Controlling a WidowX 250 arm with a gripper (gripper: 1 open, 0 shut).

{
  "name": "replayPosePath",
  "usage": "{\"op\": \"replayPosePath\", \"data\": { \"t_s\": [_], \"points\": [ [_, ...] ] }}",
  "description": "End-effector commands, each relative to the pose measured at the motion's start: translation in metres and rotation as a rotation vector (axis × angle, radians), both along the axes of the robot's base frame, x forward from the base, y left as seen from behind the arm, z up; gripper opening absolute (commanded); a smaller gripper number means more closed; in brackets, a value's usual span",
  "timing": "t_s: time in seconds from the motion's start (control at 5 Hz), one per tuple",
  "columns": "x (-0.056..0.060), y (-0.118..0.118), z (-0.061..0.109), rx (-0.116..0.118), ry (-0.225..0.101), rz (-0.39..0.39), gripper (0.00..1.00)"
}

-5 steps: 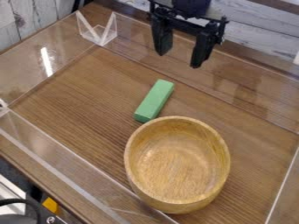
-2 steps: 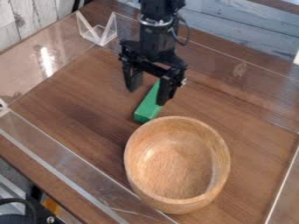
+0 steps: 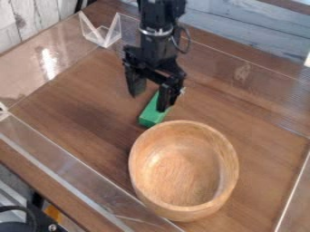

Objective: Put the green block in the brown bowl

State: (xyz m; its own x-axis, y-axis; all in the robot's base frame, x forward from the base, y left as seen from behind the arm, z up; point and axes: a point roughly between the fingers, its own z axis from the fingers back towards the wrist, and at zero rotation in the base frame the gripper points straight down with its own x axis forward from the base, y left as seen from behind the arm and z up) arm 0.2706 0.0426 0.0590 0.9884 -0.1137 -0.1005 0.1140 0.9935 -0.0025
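Note:
The green block (image 3: 149,115) lies flat on the wooden table just beyond the far-left rim of the brown bowl (image 3: 184,169). Only the block's near end shows; my arm covers the rest. My gripper (image 3: 150,94) hangs straight down over the block, open, with one black finger (image 3: 130,83) to its left and the other (image 3: 171,97) to its right. The fingertips sit low, close to the table, astride the block. I cannot tell whether they touch it. The bowl is upright and holds nothing.
Clear plastic walls (image 3: 36,136) fence the table on the left, front and back. A clear folded plastic piece (image 3: 101,29) stands at the back left. The bowl's far rim is close to my right finger.
My gripper has come down and to the left from the back of the table to straddle the green block. Its jaws stayed open. The block and bowl have not moved.

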Motion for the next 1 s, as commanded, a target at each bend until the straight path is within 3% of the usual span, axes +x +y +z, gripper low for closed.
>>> {"op": "replayPosePath", "data": {
  "t_s": [0.0,0.4,0.8],
  "points": [
    [0.014,0.009,0.001,0.007,-0.043,-0.040,1.00],
    [0.027,0.010,-0.004,-0.005,-0.064,-0.031,1.00],
    [0.020,0.010,-0.008,-0.023,-0.083,0.052,1.00]
  ]
}}
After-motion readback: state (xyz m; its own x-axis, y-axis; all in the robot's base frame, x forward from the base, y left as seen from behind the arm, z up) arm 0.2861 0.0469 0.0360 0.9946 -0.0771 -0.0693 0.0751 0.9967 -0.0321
